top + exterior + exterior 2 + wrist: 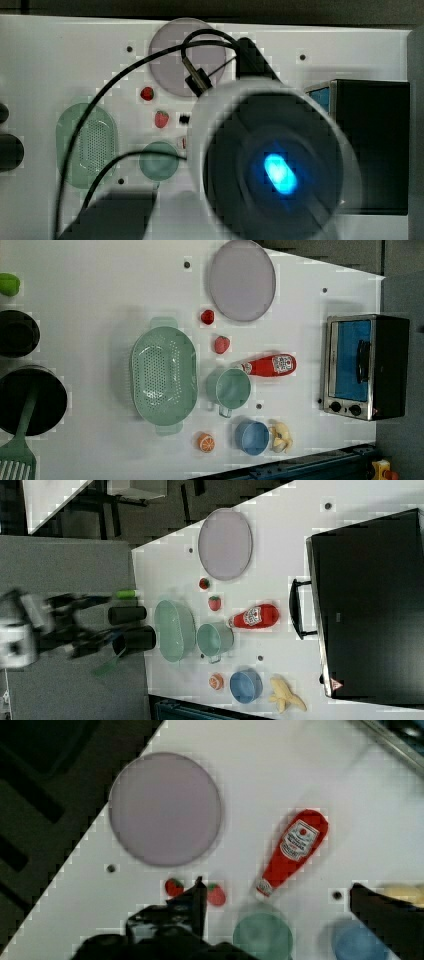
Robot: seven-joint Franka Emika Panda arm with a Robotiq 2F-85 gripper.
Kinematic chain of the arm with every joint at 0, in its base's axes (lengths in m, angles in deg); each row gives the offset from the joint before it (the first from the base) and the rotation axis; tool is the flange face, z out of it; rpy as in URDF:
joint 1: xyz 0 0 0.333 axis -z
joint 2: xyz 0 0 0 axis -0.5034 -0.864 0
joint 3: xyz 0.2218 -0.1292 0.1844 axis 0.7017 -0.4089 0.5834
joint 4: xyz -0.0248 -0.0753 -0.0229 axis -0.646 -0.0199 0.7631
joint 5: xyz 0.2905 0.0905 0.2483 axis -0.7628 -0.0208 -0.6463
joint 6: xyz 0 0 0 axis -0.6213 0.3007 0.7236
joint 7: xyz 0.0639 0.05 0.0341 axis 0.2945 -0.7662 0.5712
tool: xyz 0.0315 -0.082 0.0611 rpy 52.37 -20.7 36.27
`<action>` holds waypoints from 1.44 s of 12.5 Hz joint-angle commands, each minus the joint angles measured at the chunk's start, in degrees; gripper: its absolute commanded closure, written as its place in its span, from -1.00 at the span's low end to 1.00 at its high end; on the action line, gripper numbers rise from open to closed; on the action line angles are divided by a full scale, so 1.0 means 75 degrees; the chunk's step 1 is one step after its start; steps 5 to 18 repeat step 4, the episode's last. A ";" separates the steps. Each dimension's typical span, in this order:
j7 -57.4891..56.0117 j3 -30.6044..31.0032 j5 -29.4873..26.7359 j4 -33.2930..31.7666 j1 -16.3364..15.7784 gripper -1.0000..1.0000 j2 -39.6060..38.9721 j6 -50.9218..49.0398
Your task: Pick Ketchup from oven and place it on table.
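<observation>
The Ketchup [270, 365] is a slim red bottle lying flat on the white table [100, 300], its white cap toward the green cup. It also appears in the right view [255, 616] and the wrist view [295, 850]. The black oven [365, 367] stands at the left view's right with its blue glass door shut; the bottle lies outside it. My gripper [277, 885] hangs open well above the table, and its dark fingers [197, 902] stand wide apart with nothing between them. The arm's body [272, 160] hides the middle of the top view.
A purple plate [242, 280], two strawberries [222, 344], a green colander [162, 375] and a green cup [230, 388] lie near the bottle. A blue bowl [251, 437], a banana [281, 436] and an orange [205, 442] sit beyond. Black pots [30, 400] line the left view's left edge.
</observation>
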 commanded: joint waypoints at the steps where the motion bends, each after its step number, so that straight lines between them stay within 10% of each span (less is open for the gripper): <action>1: 0.0258 -0.0022 -0.0076 0.0182 0.0120 -1.00 -0.0472 -0.1142; 18: 0.0259 -0.0044 -0.0077 0.0284 0.0126 -1.00 -0.0462 -0.1262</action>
